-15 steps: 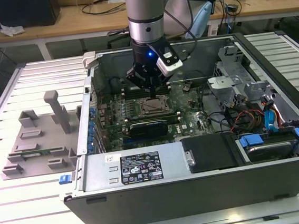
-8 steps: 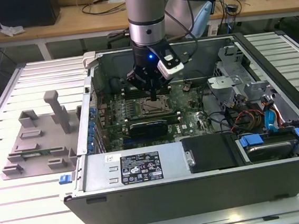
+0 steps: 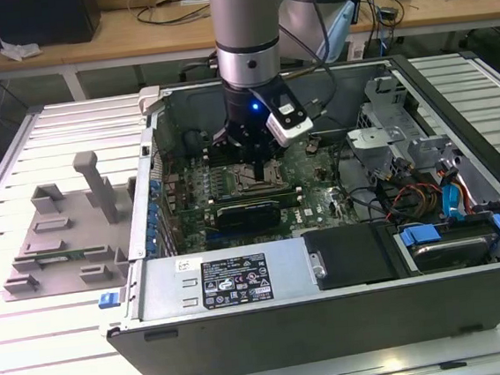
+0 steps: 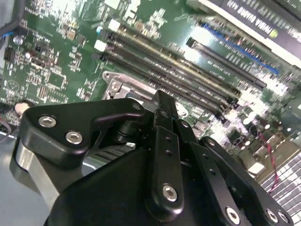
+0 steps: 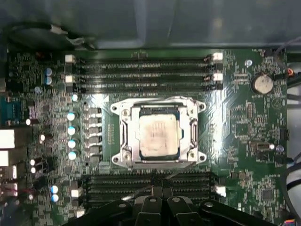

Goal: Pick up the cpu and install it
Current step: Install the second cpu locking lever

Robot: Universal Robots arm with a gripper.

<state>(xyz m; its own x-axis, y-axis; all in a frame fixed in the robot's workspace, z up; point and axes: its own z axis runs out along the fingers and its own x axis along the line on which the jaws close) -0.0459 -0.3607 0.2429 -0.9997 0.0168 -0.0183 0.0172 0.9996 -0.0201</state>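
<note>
The computer case [image 3: 268, 279] fills the near foreground. Left to right: grey fixture tray [image 3: 59, 232], then the gripper [image 3: 251, 156] over the motherboard [image 5: 225, 122]. The cpu [image 5: 159, 135] already sits in its socket [image 5: 123, 117]; the claw is shut. Judged step: seating done, with careful clearance needed around the socket.

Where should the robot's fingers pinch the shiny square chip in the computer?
The cpu lies flat inside the socket frame, so come straight down from above. Only its flat top shows; its edges sit right against the frame, so the gripper would probably need two opposite edges where gaps allow.
</note>
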